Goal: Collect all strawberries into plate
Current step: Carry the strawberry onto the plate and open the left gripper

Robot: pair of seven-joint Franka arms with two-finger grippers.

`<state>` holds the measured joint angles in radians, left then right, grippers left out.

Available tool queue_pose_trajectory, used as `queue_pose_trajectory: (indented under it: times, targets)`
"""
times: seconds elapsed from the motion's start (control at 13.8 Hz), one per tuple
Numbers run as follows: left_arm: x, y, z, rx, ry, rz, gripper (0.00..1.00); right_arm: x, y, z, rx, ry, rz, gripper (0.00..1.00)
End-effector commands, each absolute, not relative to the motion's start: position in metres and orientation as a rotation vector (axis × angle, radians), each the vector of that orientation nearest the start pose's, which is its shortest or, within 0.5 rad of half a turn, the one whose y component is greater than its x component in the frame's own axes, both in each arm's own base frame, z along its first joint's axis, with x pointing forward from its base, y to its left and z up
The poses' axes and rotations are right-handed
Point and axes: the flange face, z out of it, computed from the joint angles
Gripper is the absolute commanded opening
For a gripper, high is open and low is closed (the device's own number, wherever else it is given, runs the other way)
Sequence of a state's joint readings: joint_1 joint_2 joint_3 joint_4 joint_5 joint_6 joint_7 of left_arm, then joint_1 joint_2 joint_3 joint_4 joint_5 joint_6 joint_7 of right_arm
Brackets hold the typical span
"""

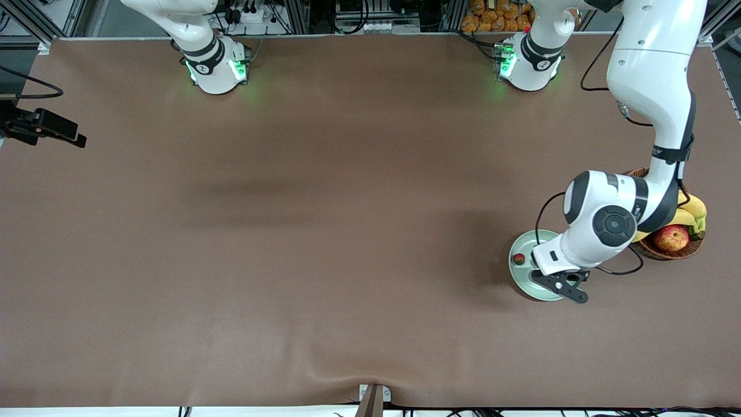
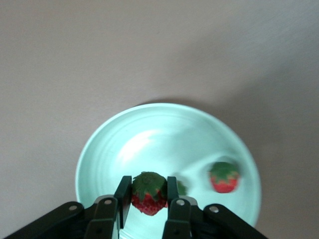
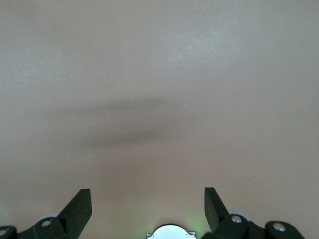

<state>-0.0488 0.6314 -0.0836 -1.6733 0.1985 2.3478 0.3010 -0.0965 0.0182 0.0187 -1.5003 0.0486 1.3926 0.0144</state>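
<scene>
The pale mint-green plate [image 2: 149, 132] lies near the left arm's end of the table, and its rim shows in the front view [image 1: 521, 279]. My left gripper [image 2: 148, 186] is low over the plate, shut on a strawberry [image 2: 148, 200] with its green cap up. A second strawberry [image 2: 224, 178] lies in the plate beside it and also shows in the front view [image 1: 518, 259]. A scrap of green leaf [image 2: 182, 188] shows by one finger; I cannot tell if it is a third berry. My right gripper [image 3: 148, 199] is open and empty over bare table.
A brown wicker basket [image 1: 666, 253] stands beside the plate toward the left arm's end, holding a red-yellow apple [image 1: 671, 237] and bananas [image 1: 692, 209]. The left arm's wrist hides part of both. Brown table cloth [image 1: 324, 231] covers the table.
</scene>
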Motion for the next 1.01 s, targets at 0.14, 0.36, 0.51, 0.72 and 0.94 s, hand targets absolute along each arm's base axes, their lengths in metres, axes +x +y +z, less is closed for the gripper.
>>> queue_pose_trajectory:
  times: [0.14, 0.36, 0.51, 0.72, 0.94]
  targets:
    - [0.685, -0.070, 0.217, -2.886, 0.966, -0.097, 0.63, 0.533, -0.043, 0.639, -3.097, 0.168, 0.167, 1.00]
    - [0.687, -0.074, 0.221, -2.879, 0.976, -0.118, 1.00, 0.533, -0.047, 0.639, -3.086, 0.184, 0.171, 1.00]
    - [0.692, -0.072, 0.230, -2.875, 0.970, -0.144, 1.00, 0.532, -0.049, 0.639, -3.081, 0.190, 0.173, 1.00]
    - [0.702, -0.068, 0.254, -2.864, 0.954, -0.208, 1.00, 0.533, -0.049, 0.639, -3.078, 0.190, 0.167, 1.00]
    - [0.713, -0.076, 0.288, -2.845, 0.955, -0.299, 1.00, 0.533, -0.047, 0.638, -3.080, 0.157, 0.177, 1.00]
